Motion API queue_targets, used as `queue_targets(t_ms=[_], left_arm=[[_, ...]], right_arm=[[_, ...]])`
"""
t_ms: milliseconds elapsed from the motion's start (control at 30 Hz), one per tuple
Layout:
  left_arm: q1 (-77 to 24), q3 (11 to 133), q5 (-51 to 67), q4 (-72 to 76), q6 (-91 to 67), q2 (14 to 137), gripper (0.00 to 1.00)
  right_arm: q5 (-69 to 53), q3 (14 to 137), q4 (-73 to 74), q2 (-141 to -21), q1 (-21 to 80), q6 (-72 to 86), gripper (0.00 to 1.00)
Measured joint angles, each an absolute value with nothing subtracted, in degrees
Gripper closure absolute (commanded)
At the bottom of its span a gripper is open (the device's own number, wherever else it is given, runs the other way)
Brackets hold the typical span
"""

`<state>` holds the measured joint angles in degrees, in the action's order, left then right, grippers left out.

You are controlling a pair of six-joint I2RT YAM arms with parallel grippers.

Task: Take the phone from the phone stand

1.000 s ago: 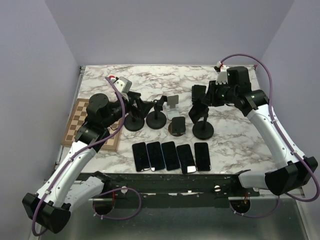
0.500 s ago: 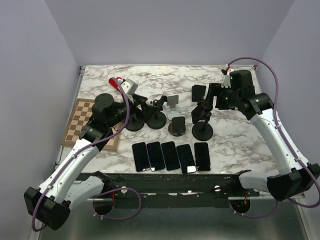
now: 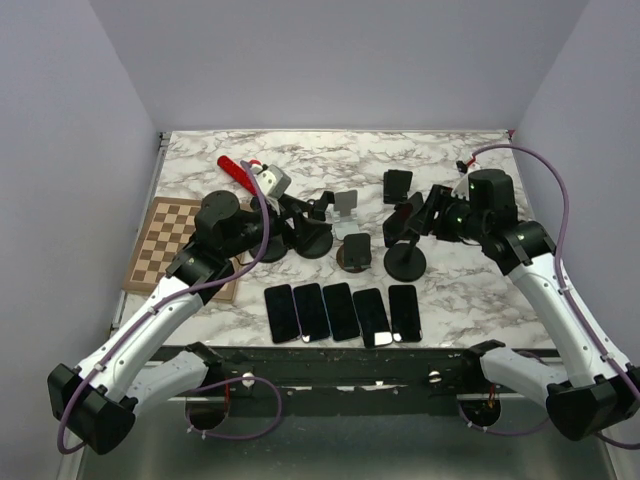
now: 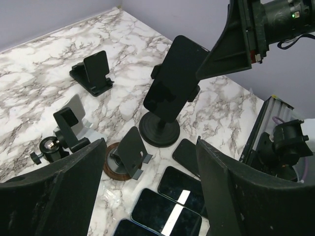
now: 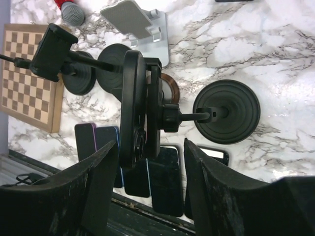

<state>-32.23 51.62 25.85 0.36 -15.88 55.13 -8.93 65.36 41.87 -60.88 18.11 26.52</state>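
Note:
A black phone (image 3: 404, 221) is clamped in a black phone stand (image 3: 406, 262) with a round base, right of the table's middle. My right gripper (image 3: 424, 210) is open just right of it. In the right wrist view the phone (image 5: 132, 105) shows edge-on, its lower end between the two fingers (image 5: 98, 191), with the clamp (image 5: 156, 103) behind it and a gap to the right finger. My left gripper (image 3: 291, 214) stands open to the left, holding nothing. From the left wrist the phone (image 4: 173, 78) leans on its stand (image 4: 159, 133).
Several dark phones (image 3: 340, 312) lie in a row at the front edge. More empty stands (image 3: 314, 236) cluster in the middle, with a white one (image 3: 345, 202) and a small black one (image 3: 397, 184) behind. A chessboard (image 3: 160, 250) lies left, a red microphone (image 3: 234, 169) behind.
My right gripper has opened from shut and swung down and right, its fingers now around the phone. The left arm has reached further right toward the middle stands.

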Motion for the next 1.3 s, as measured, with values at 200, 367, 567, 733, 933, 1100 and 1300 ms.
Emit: queue_targets(t_ms=[200, 367, 567, 733, 933, 1100, 1300], left_arm=[[-33.4, 51.6, 25.8, 0.4, -15.4, 55.2, 0.19], [-34.7, 51.6, 25.6, 0.3, -14.2, 55.1, 0.19], [-35.6, 51.6, 24.8, 0.3, -13.0, 55.0, 0.19], [-35.7, 51.6, 24.9, 0.3, -13.1, 55.0, 0.19], [-35.7, 51.6, 24.9, 0.3, -13.3, 55.4, 0.19], [-35.7, 51.6, 25.0, 0.3, -13.6, 55.5, 0.19], [-35.7, 51.6, 26.0, 0.3, -14.6, 56.2, 0.19]], right_arm=[[-8.7, 60.6, 35.4, -59.6, 18.1, 27.5, 0.64], [-8.8, 57.5, 28.8, -59.4, 18.4, 27.8, 0.81], [-9.1, 57.3, 26.0, -60.4, 18.3, 25.8, 0.94], [-12.6, 58.7, 26.0, -62.3, 18.2, 22.2, 0.96], [-17.7, 66.1, 30.2, -70.1, 18.2, 16.2, 0.94], [-18.7, 68.7, 33.8, -71.5, 18.2, 13.6, 0.55], [-14.4, 71.5, 40.4, -71.5, 18.2, 13.2, 0.24]])
